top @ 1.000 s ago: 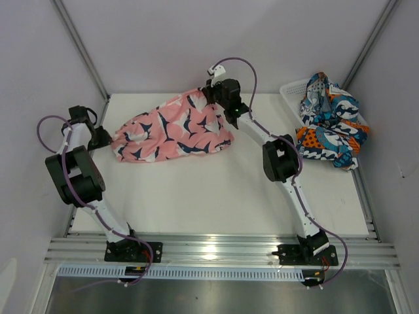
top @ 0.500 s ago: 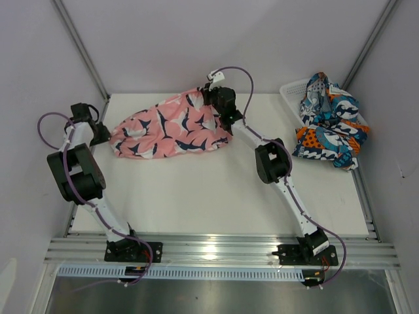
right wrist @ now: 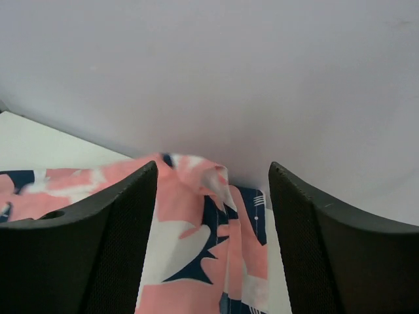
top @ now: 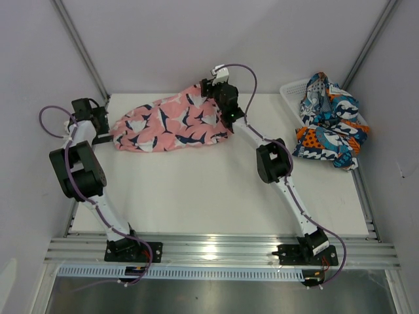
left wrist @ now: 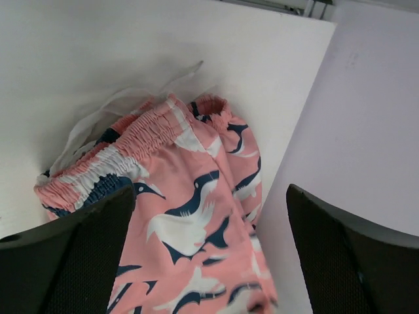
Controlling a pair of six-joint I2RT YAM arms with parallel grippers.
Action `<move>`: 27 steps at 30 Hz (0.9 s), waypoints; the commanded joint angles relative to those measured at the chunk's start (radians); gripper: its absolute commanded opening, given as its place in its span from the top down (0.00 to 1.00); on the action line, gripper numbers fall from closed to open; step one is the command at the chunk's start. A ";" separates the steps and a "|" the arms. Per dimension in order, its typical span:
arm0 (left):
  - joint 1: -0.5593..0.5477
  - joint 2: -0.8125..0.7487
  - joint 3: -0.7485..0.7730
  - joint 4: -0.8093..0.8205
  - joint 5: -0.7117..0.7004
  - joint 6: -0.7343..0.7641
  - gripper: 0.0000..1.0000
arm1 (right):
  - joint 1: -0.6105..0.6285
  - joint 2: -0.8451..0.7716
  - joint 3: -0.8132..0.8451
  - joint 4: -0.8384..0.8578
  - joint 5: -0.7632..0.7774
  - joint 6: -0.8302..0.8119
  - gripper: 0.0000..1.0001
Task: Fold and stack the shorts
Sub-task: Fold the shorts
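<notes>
The pink shorts (top: 171,124) with navy-and-white birds lie spread along the back of the table. My left gripper (top: 100,124) stands open at their left end. In the left wrist view the elastic waistband and pink cloth (left wrist: 190,216) lie loose between the wide fingers (left wrist: 72,261). My right gripper (top: 211,90) is open at the upper right corner of the pink shorts, close to the back wall. A fold of the pink cloth (right wrist: 190,242) rises between its fingers (right wrist: 111,242) without being clamped. The blue, teal, orange and white shorts (top: 327,124) are heaped in the basket.
A white mesh basket (top: 291,90) stands at the back right, against the right wall. The back wall (right wrist: 209,65) is right behind the right gripper, and the left wall (left wrist: 366,131) is close beside the left one. The table (top: 196,190) is white.
Both grippers have opened and let go of the pink shorts. The cloth has settled lower and flatter toward the back left. The left gripper has shifted slightly back.
</notes>
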State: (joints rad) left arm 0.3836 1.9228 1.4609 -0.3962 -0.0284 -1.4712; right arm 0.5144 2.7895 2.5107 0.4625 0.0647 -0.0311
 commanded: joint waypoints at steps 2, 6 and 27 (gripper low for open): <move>-0.003 -0.028 0.038 0.063 0.013 0.086 0.01 | -0.008 -0.065 -0.005 0.013 0.046 -0.032 0.28; -0.005 -0.070 0.041 0.063 0.013 0.164 0.01 | -0.019 -0.185 -0.102 -0.076 0.026 0.003 0.26; -0.248 -0.487 -0.407 0.148 -0.048 0.692 0.01 | -0.175 -0.631 -0.617 -0.759 -0.532 0.500 0.35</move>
State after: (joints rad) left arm 0.1898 1.5089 1.1034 -0.3351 -0.0544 -0.8894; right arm 0.3363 2.2234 1.9930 -0.2504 -0.3370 0.4053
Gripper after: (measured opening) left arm 0.991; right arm 0.661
